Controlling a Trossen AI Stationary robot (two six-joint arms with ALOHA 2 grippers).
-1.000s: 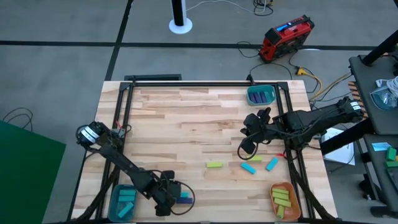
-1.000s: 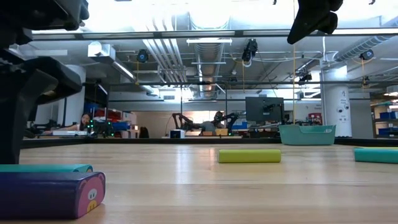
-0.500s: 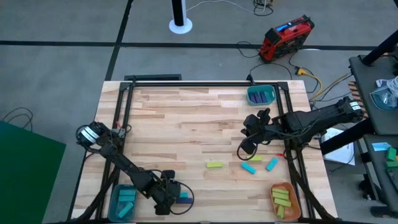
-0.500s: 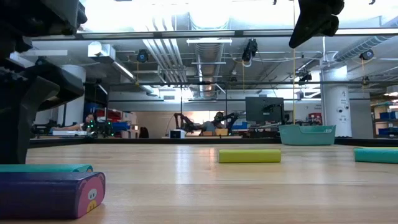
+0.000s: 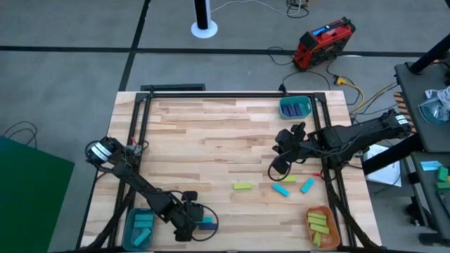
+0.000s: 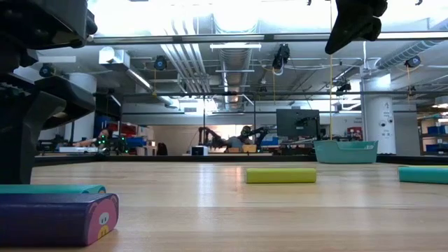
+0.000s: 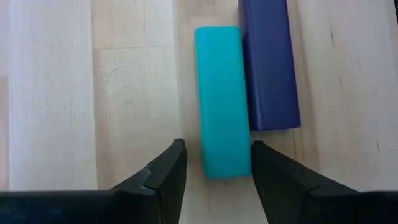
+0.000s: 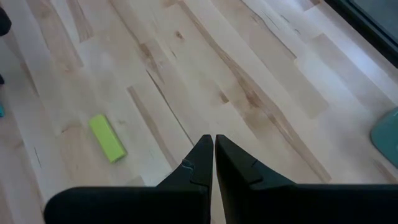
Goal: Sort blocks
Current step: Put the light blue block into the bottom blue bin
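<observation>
Near the table's front left, a cyan block (image 7: 222, 99) and a purple block (image 7: 268, 62) lie side by side flat on the wood. My left gripper (image 7: 214, 180) is open and points down over them, one finger on each side of the cyan block's end. My right gripper (image 5: 278, 169) is shut and hangs above the table's right half, holding nothing. Below it a yellow-green block (image 5: 242, 186) and two cyan blocks (image 5: 281, 190) (image 5: 308, 185) lie loose on the table. My left gripper comes from above, and its fingers lie across the cyan block's end (image 7: 224, 168). One fingertip (image 7: 261, 168) sits close against the block's long side, on the purple block's side. I cannot tell whether it touches. The other fingertip stands clear of the block.
A teal bowl (image 5: 139, 226) with cyan blocks sits at the near left corner. An orange bowl (image 5: 322, 223) with yellow-green blocks is at the near right, and a teal bowl (image 5: 295, 107) with purple blocks at the far right. A dark frame runs along the table's edges.
</observation>
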